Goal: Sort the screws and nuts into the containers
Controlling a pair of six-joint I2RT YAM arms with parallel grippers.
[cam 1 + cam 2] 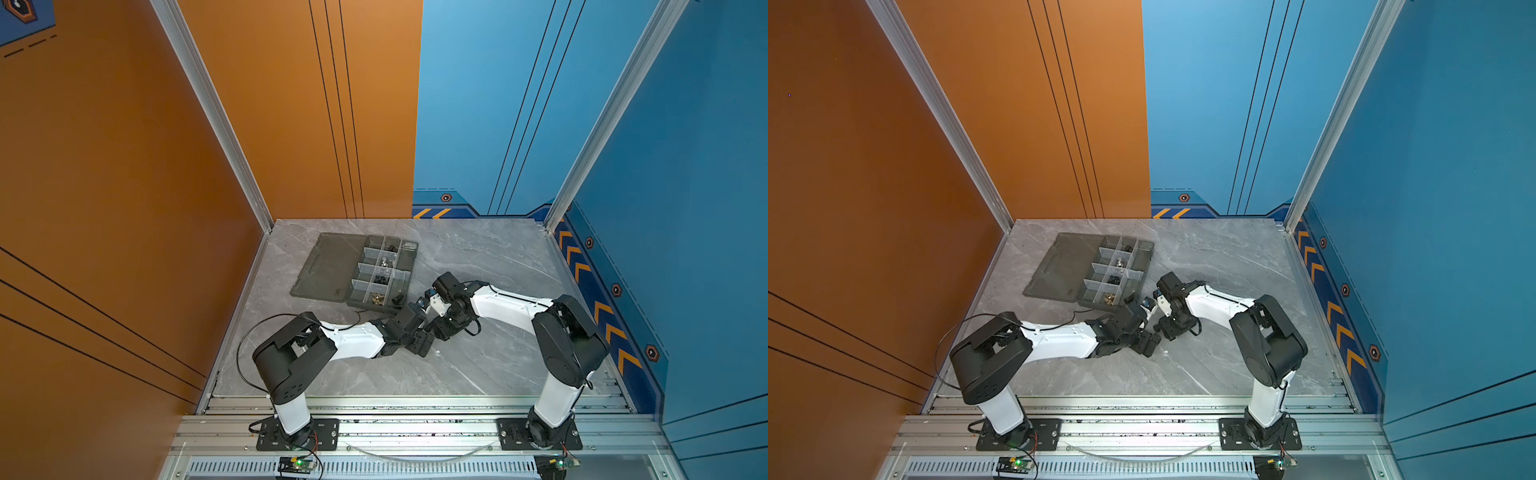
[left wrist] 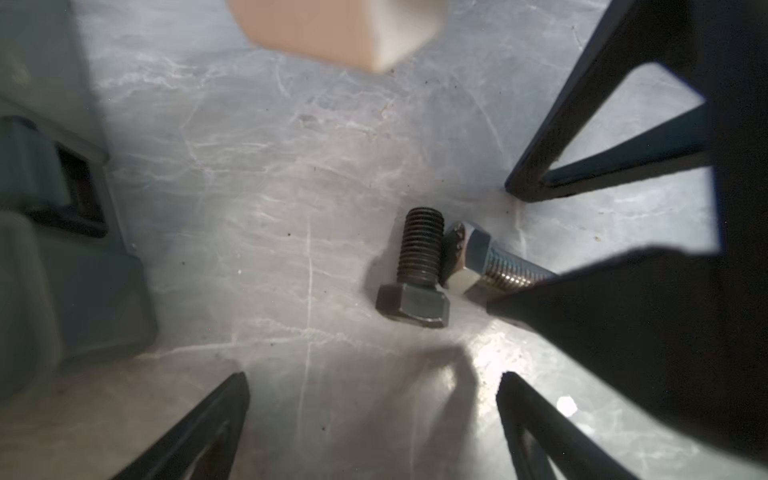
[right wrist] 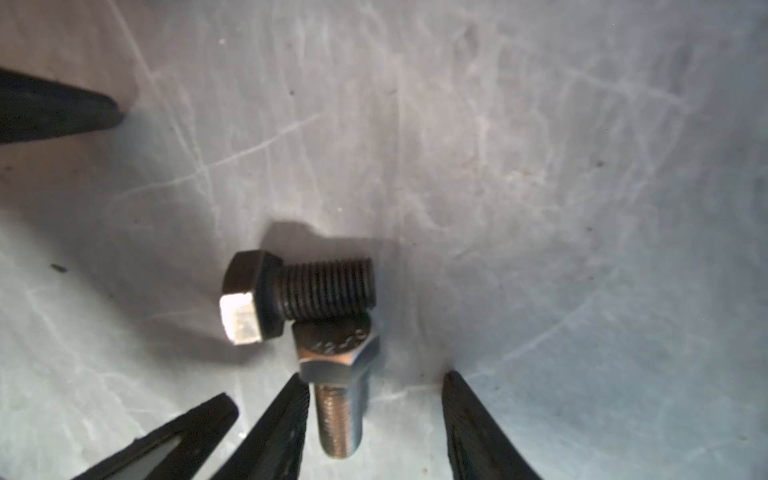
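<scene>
On the marble table two screws lie touching: a black screw [image 3: 299,291] [image 2: 419,266] and a silver screw [image 3: 338,374] [image 2: 478,262]. My right gripper [image 3: 374,386] is open around the silver screw's shaft, which lies against one finger, with a gap to the other. My left gripper [image 2: 374,386] is open just short of the black screw, with nothing between its fingers. In both top views the grippers meet near the front right corner of the grey tray [image 1: 409,270] [image 1: 1144,266]. Its containers hold brass nuts [image 1: 376,298], black nuts [image 1: 380,279] and silver pieces [image 1: 384,262].
The tray's flat lid [image 1: 328,262] lies open on its left. The tray's corner and latch [image 2: 62,208] stand close beside the left gripper. A pale blurred block [image 2: 340,33] of the right arm hangs over the screws. Orange and blue walls enclose the table.
</scene>
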